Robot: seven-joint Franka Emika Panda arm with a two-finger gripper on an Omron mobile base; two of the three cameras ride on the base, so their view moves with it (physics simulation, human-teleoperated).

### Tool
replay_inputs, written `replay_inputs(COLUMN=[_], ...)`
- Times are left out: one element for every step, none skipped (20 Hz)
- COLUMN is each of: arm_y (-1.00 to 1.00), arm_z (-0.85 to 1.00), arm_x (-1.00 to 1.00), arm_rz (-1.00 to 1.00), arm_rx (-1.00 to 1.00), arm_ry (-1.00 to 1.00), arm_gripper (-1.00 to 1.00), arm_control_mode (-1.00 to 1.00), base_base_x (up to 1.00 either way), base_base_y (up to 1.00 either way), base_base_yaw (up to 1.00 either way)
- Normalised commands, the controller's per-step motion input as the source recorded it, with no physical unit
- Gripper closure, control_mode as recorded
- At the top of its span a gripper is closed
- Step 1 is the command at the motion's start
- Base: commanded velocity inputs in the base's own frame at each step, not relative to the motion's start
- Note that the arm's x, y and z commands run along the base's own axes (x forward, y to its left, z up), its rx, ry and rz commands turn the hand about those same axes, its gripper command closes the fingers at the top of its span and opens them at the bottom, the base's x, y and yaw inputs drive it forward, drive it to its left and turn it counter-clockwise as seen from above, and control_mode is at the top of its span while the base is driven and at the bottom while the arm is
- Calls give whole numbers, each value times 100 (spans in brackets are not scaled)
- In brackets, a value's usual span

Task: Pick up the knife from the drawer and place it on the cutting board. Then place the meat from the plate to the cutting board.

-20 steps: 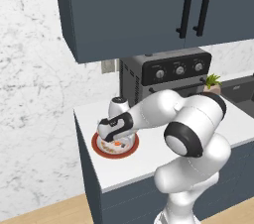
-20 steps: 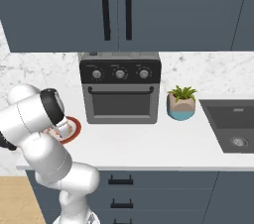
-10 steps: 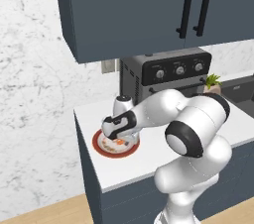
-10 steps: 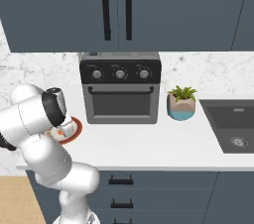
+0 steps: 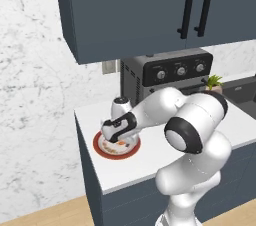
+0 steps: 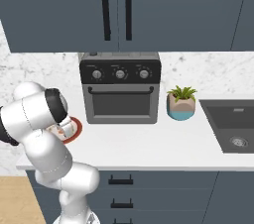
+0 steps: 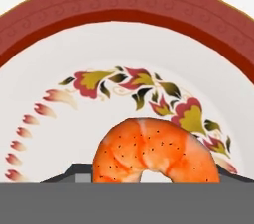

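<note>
The plate [image 5: 101, 150] has a red-brown rim and a flowered white centre [image 7: 124, 34]. It sits on the white counter left of the oven and also shows past my arm [image 6: 75, 130]. The meat [image 7: 154, 156], an orange curled piece, lies on the plate [image 5: 122, 143]. My gripper [image 5: 119, 139] points down onto the plate. Its dark fingertips [image 7: 74, 172] sit against the left and right sides of the meat, and the gripper [image 7: 156, 174] is shut on it. The knife and cutting board are out of view.
A dark countertop oven [image 6: 120, 88] stands just right of the plate. A potted plant [image 6: 180, 103] and a sink [image 6: 233, 128] lie further right. Dark wall cabinets [image 5: 150, 5] hang overhead. The counter's left end [image 5: 82, 135] is close to the plate.
The hand has dropped lower onto the plate. Its fingers have drawn in around the meat.
</note>
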Motion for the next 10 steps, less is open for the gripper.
replay_inputs(arm_y=[12,0,0,0,0,0,-1,-3,-9,-14], arm_z=[-5,0,0,0,0,16,37,41,41,42], arm_x=[30,26,0,0,0,-4,-19,-31,-53,-60], arm_rz=[0,0,0,0,0,0,0,0,1,1], arm_rx=[0,0,0,0,0,2,4,5,5,5], arm_ry=[0,0,0,0,-6,-11,-14,-16,-18,-18], arm_gripper=[100,100,100,100,100,100,100,100,100,100], arm_control_mode=[-100,-100,-100,-100,-100,-100,-100,-100,-100,-100], base_base_x=[0,0,0,0,0,0,0,0,0,0], base_base_y=[0,0,0,0,0,0,0,0,0,0], base_base_yaw=[0,0,0,0,0,0,0,0,0,0])
